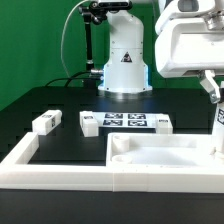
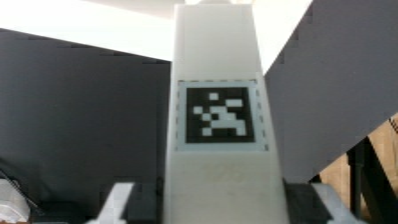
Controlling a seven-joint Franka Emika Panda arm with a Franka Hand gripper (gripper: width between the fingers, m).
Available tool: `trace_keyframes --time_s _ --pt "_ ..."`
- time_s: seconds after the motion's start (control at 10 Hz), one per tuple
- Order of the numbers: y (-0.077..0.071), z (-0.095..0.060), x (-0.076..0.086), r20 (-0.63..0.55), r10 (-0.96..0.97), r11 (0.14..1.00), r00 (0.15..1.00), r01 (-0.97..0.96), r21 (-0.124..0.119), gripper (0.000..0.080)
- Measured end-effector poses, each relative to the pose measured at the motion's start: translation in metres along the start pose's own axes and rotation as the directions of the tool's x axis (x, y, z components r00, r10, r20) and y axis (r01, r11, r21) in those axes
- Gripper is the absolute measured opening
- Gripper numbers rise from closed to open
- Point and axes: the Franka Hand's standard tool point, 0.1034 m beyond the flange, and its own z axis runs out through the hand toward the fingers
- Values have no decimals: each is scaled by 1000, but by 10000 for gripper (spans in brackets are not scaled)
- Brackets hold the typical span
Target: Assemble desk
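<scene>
Wrist view only: hand [image 2: 210, 200] closed on a tall white plastic block leg [image 2: 221, 60], clamped between the fingers [image 2: 121, 203], black-and-white square tag facing the camera.

Exterior view only, nearest first: long white rim [image 1: 60, 165] edging the black table [image 1: 60, 100]. Just behind it, white plastic rectangular tabletop panel [image 1: 165, 160] lying flat, recessed hollows facing up. Over the panel's end at the exterior view's right, the hand [image 1: 213, 100] with the leg [image 1: 217, 130] upright; contact with the panel unclear.

Farther back: small white tagged block leg [image 1: 45, 122], second block leg [image 1: 90, 124] just beside the marker board [image 1: 135, 121]. Behind these, white arm base [image 1: 125, 60].
</scene>
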Motion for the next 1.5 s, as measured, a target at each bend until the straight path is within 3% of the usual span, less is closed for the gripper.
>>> trace_keyframes --time_s 0.7,1.0,1.1,1.2,1.3,1.4,1.5 --pt "-2 6 -8 10 1 1000 1000 -1 3 288" --pt "0 8 -9 -26 6 1000 1000 -6 -6 288" --pt "0 8 -9 -25 5 1000 1000 -5 -6 337" --pt "0 8 -9 -25 5 1000 1000 -5 -6 337" --pt "0 8 -9 -25 5 1000 1000 -5 -6 520" --pt "0 9 -9 -25 5 1000 1000 -5 -6 520" --pt "1 7 -8 -19 3 1000 1000 -3 -6 622"
